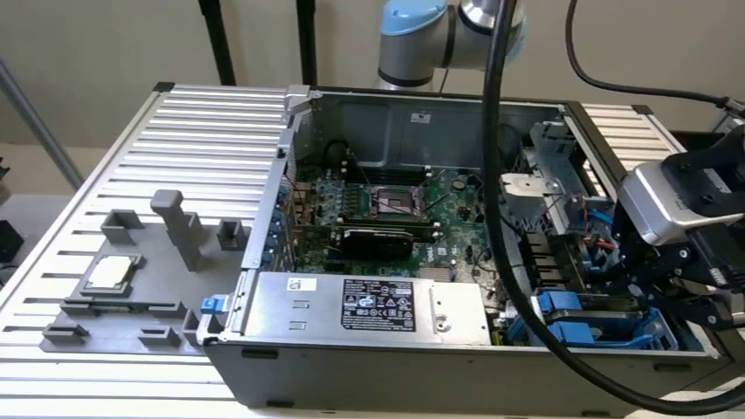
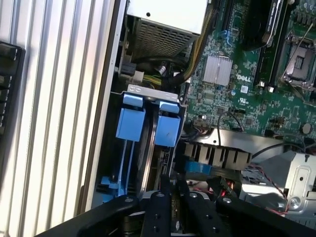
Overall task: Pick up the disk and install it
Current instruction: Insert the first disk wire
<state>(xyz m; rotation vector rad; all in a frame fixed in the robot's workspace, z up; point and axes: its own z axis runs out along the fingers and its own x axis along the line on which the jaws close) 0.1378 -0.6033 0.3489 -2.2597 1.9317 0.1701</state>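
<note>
Black cables (image 1: 503,218) cross the open computer case (image 1: 349,367) while the gripper (image 2: 170,185), fingers nearly together, hovers over the blue-railed disk (image 2: 148,143)

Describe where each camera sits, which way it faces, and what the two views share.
Exterior view: off the arm, raised, looking down into the open computer case on the slatted table; the arm's blue-capped joint and the gripper show.
Wrist view: on the wrist, looking down past the gripper at the blue drive-bay tabs.
Shared: motherboard, blue tabs, large silver box.
</note>
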